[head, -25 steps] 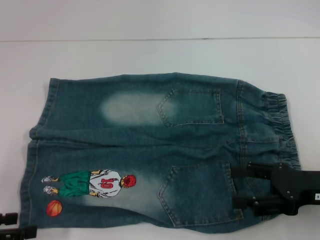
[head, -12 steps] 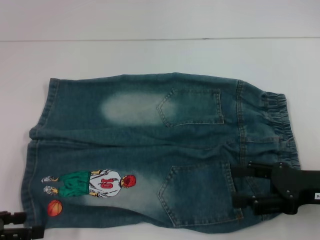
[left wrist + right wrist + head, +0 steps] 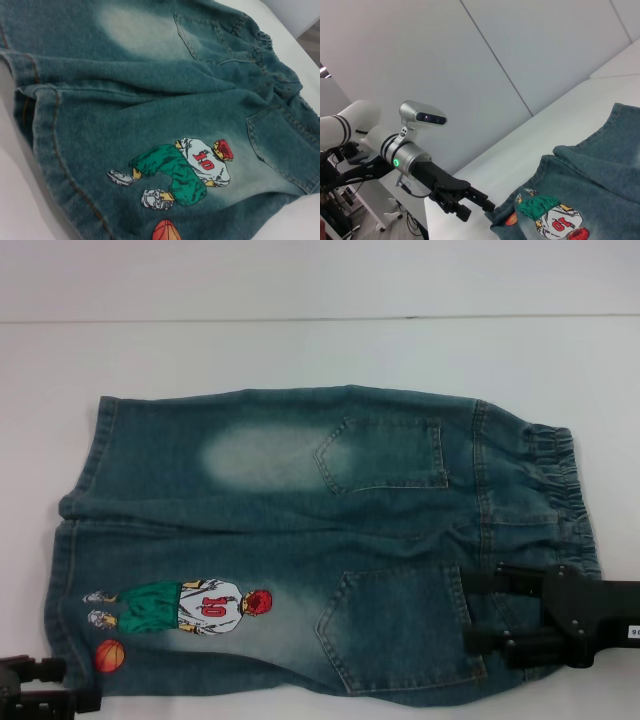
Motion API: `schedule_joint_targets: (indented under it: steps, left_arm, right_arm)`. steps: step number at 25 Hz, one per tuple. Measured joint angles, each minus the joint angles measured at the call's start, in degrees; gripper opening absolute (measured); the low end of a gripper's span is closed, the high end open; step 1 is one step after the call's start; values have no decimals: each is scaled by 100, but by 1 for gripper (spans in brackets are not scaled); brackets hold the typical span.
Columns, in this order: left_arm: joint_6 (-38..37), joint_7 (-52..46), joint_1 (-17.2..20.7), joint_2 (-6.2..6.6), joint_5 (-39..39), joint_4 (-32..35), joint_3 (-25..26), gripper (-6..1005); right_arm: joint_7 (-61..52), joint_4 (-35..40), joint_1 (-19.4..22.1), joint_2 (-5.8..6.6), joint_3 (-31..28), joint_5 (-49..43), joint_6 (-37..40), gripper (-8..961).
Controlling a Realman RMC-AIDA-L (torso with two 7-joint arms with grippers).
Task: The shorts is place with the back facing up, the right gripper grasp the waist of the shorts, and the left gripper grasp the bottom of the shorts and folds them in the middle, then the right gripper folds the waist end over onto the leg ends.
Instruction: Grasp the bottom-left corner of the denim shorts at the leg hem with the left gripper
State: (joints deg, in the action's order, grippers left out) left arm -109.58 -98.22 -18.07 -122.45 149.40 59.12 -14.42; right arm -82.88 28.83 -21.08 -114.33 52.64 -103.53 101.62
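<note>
The shorts [image 3: 300, 520] lie flat with the back pockets up on the white table [image 3: 300, 350]. Their ruffled waist [image 3: 560, 490] is at the right, and the leg ends [image 3: 58, 590] are at the left beside the cartoon print [image 3: 190, 608]. My right gripper [image 3: 468, 612] hovers open over the near pocket, just inside the waist band, with nothing between its fingers. My left gripper [image 3: 80, 686] is open at the near left corner, its tips at the lower leg hem. In the right wrist view the left gripper [image 3: 479, 211] reaches the hem corner of the shorts [image 3: 600, 175]. The left wrist view shows the print [image 3: 185, 165] close up.
Bare white tabletop surrounds the shorts, with a seam line [image 3: 320, 318] across the back. A grey wall [image 3: 470, 60] stands beyond the table's left side.
The left gripper has moved right along the near edge, up to the lower leg hem. The right gripper and the shorts have stayed put.
</note>
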Motion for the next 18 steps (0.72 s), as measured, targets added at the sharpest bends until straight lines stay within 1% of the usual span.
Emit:
schedule_joint_targets:
  steps: [3,8,12,18]
  left_arm:
    - [41,61,-17,-3,-69,-46,-4,934]
    - [82,84,-101,-49,-116,-98,-23,934]
    - [160,90,-128,-55,-121,-233,-81,934]
    - [165,96,-129,-73,-120,-233,-87,933]
  right_arm:
    - [8,0,7,-2,0,-1,-34,944]
    - [13,0,8,-2,0,-16,-48,944]
    - [14,0,17,-2,0,-18,-54,943]
    - [8,0,17,-2,0,-19,-55,942]
